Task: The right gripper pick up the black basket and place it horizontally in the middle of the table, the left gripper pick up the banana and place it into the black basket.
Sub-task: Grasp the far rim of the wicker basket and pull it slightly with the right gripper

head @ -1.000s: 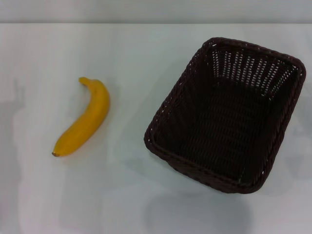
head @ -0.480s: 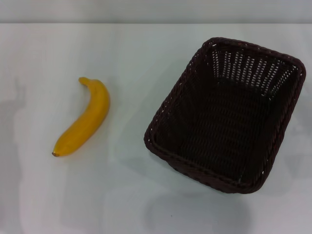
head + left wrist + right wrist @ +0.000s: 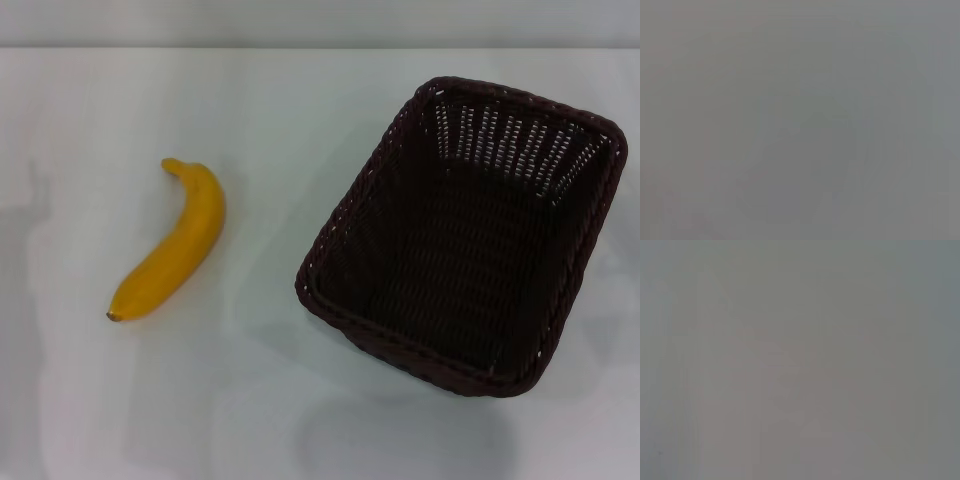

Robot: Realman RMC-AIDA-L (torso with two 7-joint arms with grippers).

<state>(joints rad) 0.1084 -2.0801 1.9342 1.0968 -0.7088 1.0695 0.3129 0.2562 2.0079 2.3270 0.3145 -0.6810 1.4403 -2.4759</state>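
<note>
The black basket (image 3: 470, 235) stands empty on the right half of the white table (image 3: 260, 120), set at a slant with one short end toward the far right. The banana (image 3: 172, 243) lies on the left half, stem pointing away, dark tip toward the near left. It is well apart from the basket. Neither gripper shows in the head view. Both wrist views show only plain grey surface, with no fingers and no object.
The table's far edge (image 3: 320, 47) runs across the top of the head view. Faint shadows lie on the table at the left edge and below the basket.
</note>
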